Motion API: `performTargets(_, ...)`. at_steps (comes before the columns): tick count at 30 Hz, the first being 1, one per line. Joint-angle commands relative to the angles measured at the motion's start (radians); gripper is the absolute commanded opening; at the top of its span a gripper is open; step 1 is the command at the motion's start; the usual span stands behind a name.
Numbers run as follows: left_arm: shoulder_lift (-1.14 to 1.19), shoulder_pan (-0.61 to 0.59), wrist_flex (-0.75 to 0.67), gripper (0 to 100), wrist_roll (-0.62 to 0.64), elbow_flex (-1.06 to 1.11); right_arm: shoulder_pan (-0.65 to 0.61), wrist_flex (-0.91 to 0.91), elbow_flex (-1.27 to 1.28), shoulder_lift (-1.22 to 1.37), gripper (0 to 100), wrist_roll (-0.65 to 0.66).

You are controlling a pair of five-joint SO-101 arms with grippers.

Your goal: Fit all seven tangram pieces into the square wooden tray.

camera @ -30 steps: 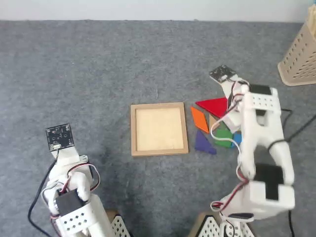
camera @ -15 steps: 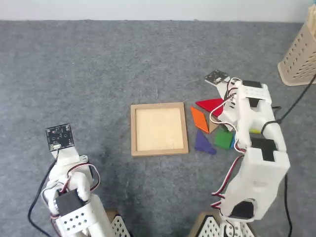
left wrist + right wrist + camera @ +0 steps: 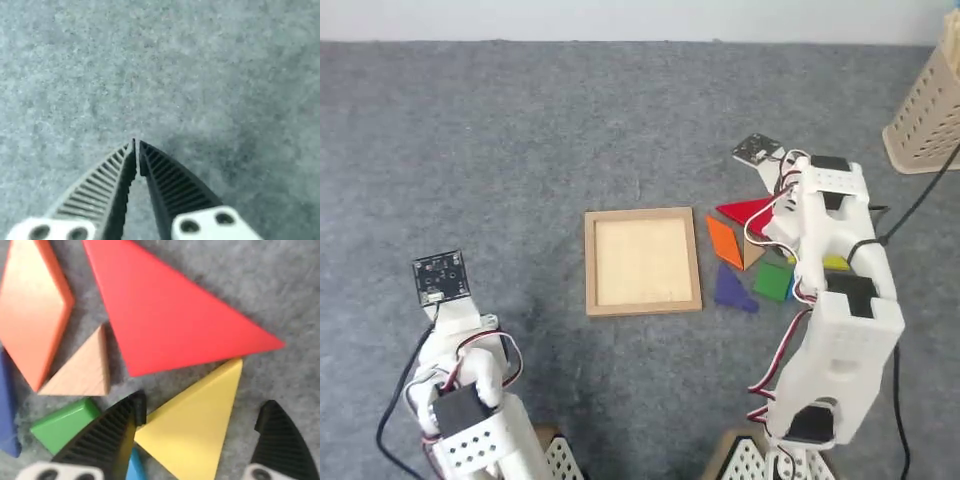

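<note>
Jaws of the right gripper (image 3: 204, 407) stand wide, one either side of the yellow triangle (image 3: 197, 427), which lies on the grey carpet (image 3: 520, 130) among the other pieces (image 3: 723, 240) at 3 o'clock from the square wooden tray (image 3: 642, 214). Since a second ago this arm has lowered over the cluster; tray and pieces are unmoved. Left gripper (image 3: 136, 147), pressed closed, hovers at the tray's 8 o'clock.

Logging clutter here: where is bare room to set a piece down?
Free: the wooden tray is bare inside, as is the carpet left of it out to the left gripper. Crowded: right of the tray, tangram pieces cluster under the open right gripper.
</note>
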Motion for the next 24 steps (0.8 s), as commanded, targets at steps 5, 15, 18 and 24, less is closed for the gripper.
performTargets(5, -0.003, 0.002, 0.003, 1, 0.009, -0.008, 0.025, 0.064, -0.092, -0.01, 34.9, 0.061)
performTargets(15, -0.003, 0.002, 0.003, 1, 0.009, -0.008, 0.054, 0.191, -0.092, -0.018, 35.0, 0.201)
performTargets(18, -0.003, 0.002, 0.003, 1, 0.009, -0.008, 0.065, 0.209, -0.092, -0.018, 35.0, 0.227)
performTargets(24, -0.003, 0.002, 0.003, 1, 0.009, -0.008, 0.087, 0.185, -0.083, -0.016, 35.0, 0.259)
